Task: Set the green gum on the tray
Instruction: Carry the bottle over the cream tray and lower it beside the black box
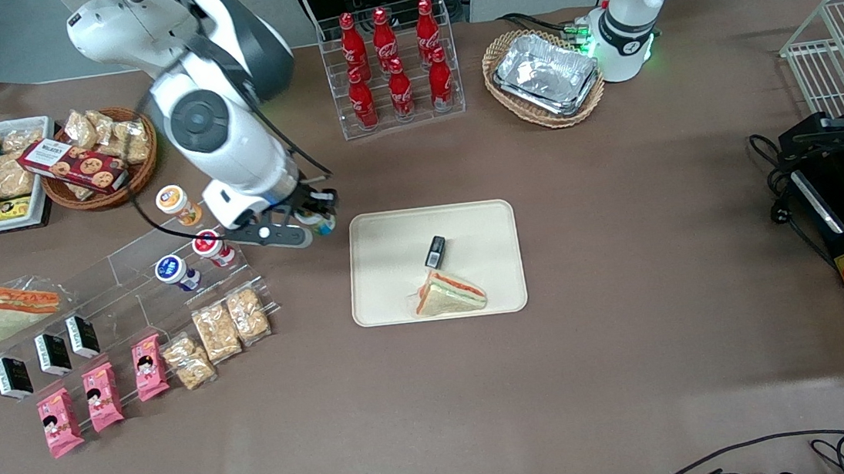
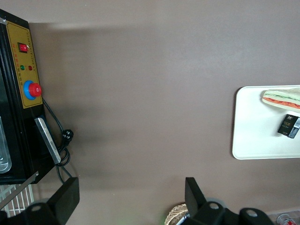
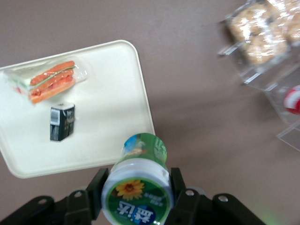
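The gripper [image 1: 316, 218], closed on the green gum [image 3: 137, 190], hangs above the table between the clear acrylic rack [image 1: 163, 281] and the tray [image 1: 383, 233], just short of the tray's rim. The carry should probably cross the low rim and set the smooth round bottle upright on bare cream surface, clear of the small black box [image 1: 435, 252] and the film-wrapped sandwich [image 1: 449, 295].

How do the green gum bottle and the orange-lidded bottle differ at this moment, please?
The green gum is clamped in the gripper beside the tray; the orange-lidded bottle stands free in the clear rack. The green gum has a green lid, the other an orange one. Both are small round bottles.
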Controlling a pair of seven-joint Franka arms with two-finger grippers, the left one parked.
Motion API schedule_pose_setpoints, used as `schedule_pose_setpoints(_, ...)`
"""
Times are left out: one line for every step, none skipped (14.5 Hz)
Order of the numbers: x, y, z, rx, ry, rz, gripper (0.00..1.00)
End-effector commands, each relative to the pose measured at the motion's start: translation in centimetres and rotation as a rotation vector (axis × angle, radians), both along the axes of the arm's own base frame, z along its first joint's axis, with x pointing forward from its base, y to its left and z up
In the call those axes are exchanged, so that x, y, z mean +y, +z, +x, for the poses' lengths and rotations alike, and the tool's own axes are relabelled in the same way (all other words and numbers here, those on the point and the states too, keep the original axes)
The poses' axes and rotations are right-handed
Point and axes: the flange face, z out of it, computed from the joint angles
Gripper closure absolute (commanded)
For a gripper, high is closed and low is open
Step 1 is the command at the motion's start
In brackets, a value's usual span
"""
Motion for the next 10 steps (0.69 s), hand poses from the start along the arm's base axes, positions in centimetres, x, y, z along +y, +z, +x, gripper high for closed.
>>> schedule_pose_setpoints(1.4, -5.7, -1.1, -0.054, -0.053, 0.024, 0.62)
schedule_pose_setpoints(1.9, -7.5, -1.1, -0.061, -0.052, 0.026, 0.62)
schedule_pose_setpoints(2.8, -9.1, -1.3, -0.067, -0.046, 0.026, 0.62)
schedule_pose_setpoints(3.2, -10.2, -1.4, -0.069, -0.052, 0.024, 0.62)
schedule_pose_setpoints(3.7, -11.1, -1.5, -0.071, -0.056, 0.024, 0.62)
schedule_pose_setpoints(4.9, -12.2, -2.2, -0.07, -0.042, 0.021, 0.62)
schedule_pose_setpoints(5.6, -13.5, -2.6, -0.07, -0.048, 0.018, 0.62)
schedule_pose_setpoints(6.0, -14.9, -2.6, -0.074, -0.06, 0.018, 0.62)
schedule_pose_setpoints(6.2, -16.1, -2.7, -0.077, -0.057, 0.016, 0.62)
schedule_pose_setpoints(6.7, -17.2, -3.0, -0.076, -0.048, 0.013, 0.62)
